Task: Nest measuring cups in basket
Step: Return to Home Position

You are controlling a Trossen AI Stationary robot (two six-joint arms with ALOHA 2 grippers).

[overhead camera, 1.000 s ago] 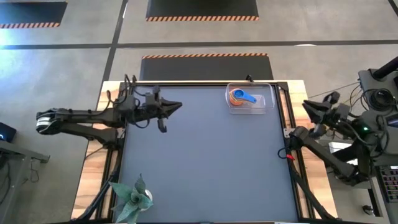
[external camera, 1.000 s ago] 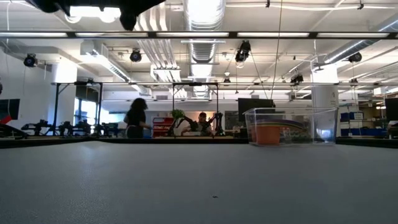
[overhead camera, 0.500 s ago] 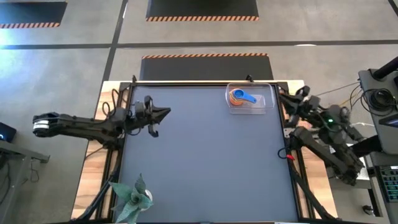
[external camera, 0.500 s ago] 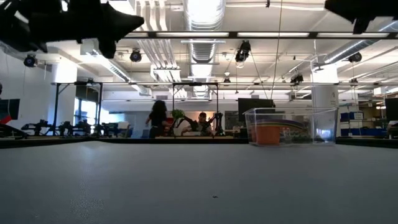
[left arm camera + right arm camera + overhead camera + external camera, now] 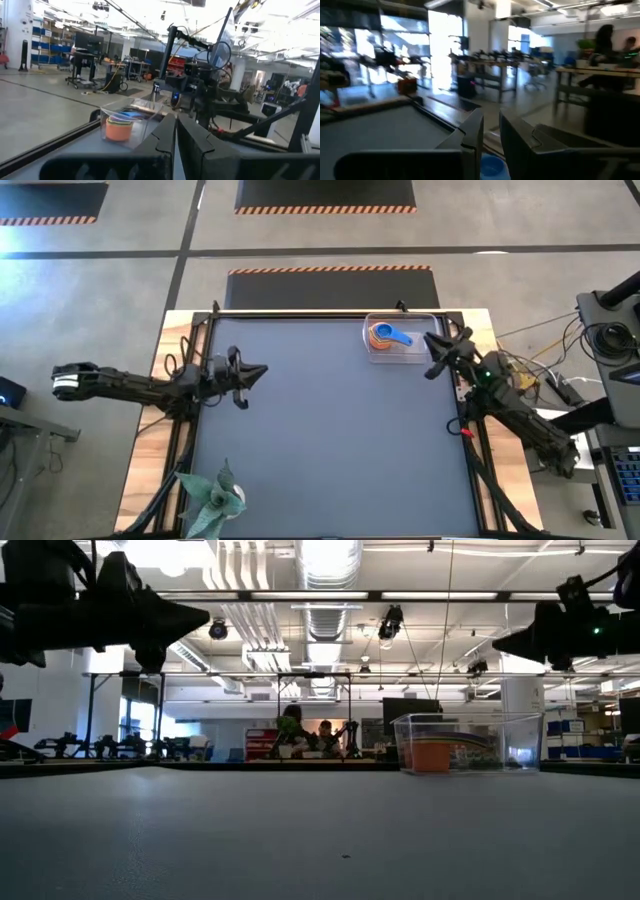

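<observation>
The clear basket (image 5: 430, 330) stands at the table's far right, flat on its base. The measuring cups (image 5: 381, 333) sit nested inside it, with the blue one (image 5: 398, 336) on top and an orange wall (image 5: 432, 755) showing from the side. The left wrist view also takes in the basket (image 5: 107, 112) with its cups (image 5: 119, 129). My left gripper (image 5: 262, 368) hovers shut over the table's left part, pointing right. My right gripper (image 5: 430, 357) hovers just right of and nearer than the basket, pointing left, its fingers (image 5: 472, 131) a narrow gap apart.
A small potted plant (image 5: 215, 495) stands at the near left corner. The grey mat (image 5: 330, 440) lies bare between the two arms. People (image 5: 290, 730) and benches show in the room beyond the far edge.
My left gripper has drawn back toward the table's left edge, a little nearer and lower. My right arm has swung in from beyond the right edge to the basket's right side, dropping into the low view. A person in the background has walked to the right.
</observation>
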